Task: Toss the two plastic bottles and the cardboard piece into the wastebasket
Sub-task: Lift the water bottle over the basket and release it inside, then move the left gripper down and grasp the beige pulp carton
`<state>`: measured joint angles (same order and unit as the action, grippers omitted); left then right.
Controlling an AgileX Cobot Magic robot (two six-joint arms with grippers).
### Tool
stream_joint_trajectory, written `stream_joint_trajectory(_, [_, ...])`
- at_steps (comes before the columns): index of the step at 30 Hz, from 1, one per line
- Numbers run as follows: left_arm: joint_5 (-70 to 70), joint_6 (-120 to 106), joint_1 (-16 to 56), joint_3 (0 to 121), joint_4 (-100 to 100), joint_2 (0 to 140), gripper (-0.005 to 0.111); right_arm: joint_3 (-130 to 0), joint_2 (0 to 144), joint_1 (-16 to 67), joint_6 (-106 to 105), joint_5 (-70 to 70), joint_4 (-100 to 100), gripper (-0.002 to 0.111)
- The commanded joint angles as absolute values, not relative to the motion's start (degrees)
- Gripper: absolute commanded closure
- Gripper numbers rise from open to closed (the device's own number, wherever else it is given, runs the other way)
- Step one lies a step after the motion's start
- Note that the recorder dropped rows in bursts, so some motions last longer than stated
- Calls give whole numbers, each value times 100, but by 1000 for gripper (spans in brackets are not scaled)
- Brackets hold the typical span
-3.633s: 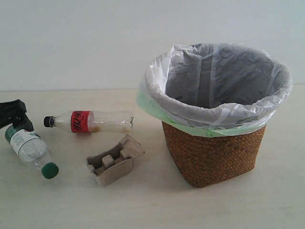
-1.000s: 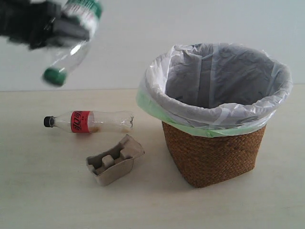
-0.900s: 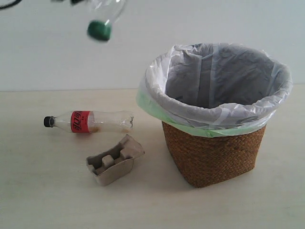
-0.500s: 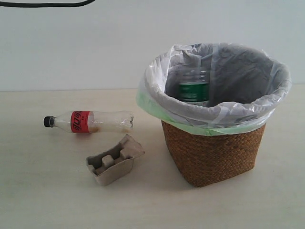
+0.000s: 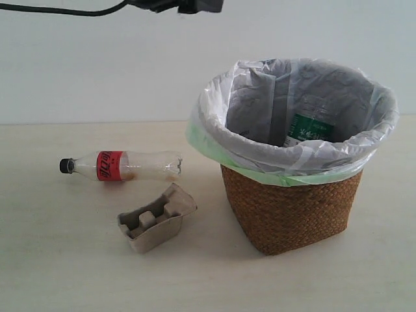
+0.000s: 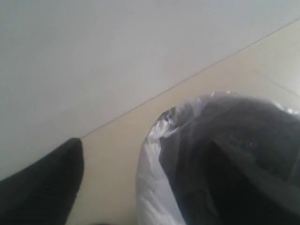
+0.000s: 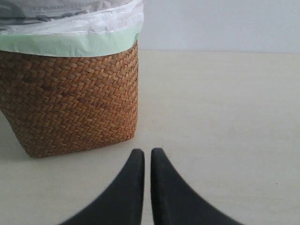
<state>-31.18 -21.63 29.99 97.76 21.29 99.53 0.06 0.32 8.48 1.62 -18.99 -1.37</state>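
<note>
The wastebasket [image 5: 292,208], brown wicker with a white and pale green bag over its rim, stands on the right. The green-labelled bottle [image 5: 311,130] lies inside it against the liner. The slim red-labelled bottle [image 5: 123,165] lies on its side on the table at the left. In front of it sits the grey-beige cardboard piece [image 5: 156,218]. My left gripper [image 5: 179,5] is high at the top edge, left of the basket, open and empty. In the left wrist view two black fingers show, one on each side of the bag rim [image 6: 152,159]. My right gripper [image 7: 147,152] is shut on nothing, low beside the basket wall [image 7: 70,103].
A black cable [image 5: 58,9] runs along the top left of the exterior view. A plain pale wall stands behind the beige table [image 5: 65,273]. Bare tabletop [image 7: 220,108] stretches past the right gripper.
The left gripper lifted the green-capped bottle from the table, swung it up and right, and let it go. The bottle dropped into the wastebasket and settled lower against the liner.
</note>
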Motion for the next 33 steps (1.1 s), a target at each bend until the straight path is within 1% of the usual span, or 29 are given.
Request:
stream_joint_trajectory(1, [-4294, -1443, 2805, 9802, 1137, 9758, 55, 0, 0, 855, 131, -1845, -183, 106])
stream_joint_trajectory(7, [-6031, -1556, 2141, 9763, 1152, 9758, 55, 0, 0, 855, 131, -1845, -183, 106])
stream_joint_trajectory(10, [-6728, -2139, 2072, 9521, 1201, 9758, 55, 0, 0, 855, 131, -1845, -183, 106])
stream_joint_trajectory(11, [-6875, -2400, 2072, 9378, 1259, 9758, 53, 0, 0, 855, 131, -1845, -183, 106])
stream_joint_trajectory(13, [-6938, -2826, 2132, 9054, 1443, 9758, 47, 0, 0, 855, 131, -1845, -183, 106])
stream_joint_trajectory(14, [-6889, -2988, 2147, 8913, 1486, 9758, 44, 0, 0, 855, 131, -1845, -183, 106])
stream_joint_trajectory(15, [-6543, -3232, 2247, 8550, 1512, 9758, 36, 0, 0, 855, 131, -1845, -183, 106])
stream_joint_trajectory(16, [-6351, -3327, 2275, 8406, 1502, 9769, 32, 0, 0, 855, 131, -1845, -183, 106])
stream_joint_trajectory(17, [-5823, -3494, 2365, 8072, 1502, 9822, 29, 0, 0, 855, 131, -1845, -183, 106])
stream_joint_trajectory(19, [-5194, -3759, 2501, 7707, 1512, 9932, 29, 0, 0, 855, 131, -1845, -183, 106])
stream_joint_trajectory(21, [-4861, -3899, 2660, 7514, 1512, 10126, 29, 0, 0, 855, 131, -1845, -183, 106])
stream_joint_trajectory(26, [-4329, -3859, 2804, 7488, 1459, 10910, 29, 0, 0, 855, 131, -1845, -183, 106])
stream_joint_trajectory(33, [-3957, -3961, 2804, 7488, 1321, 11370, 29, 0, 0, 855, 131, -1845, -183, 106])
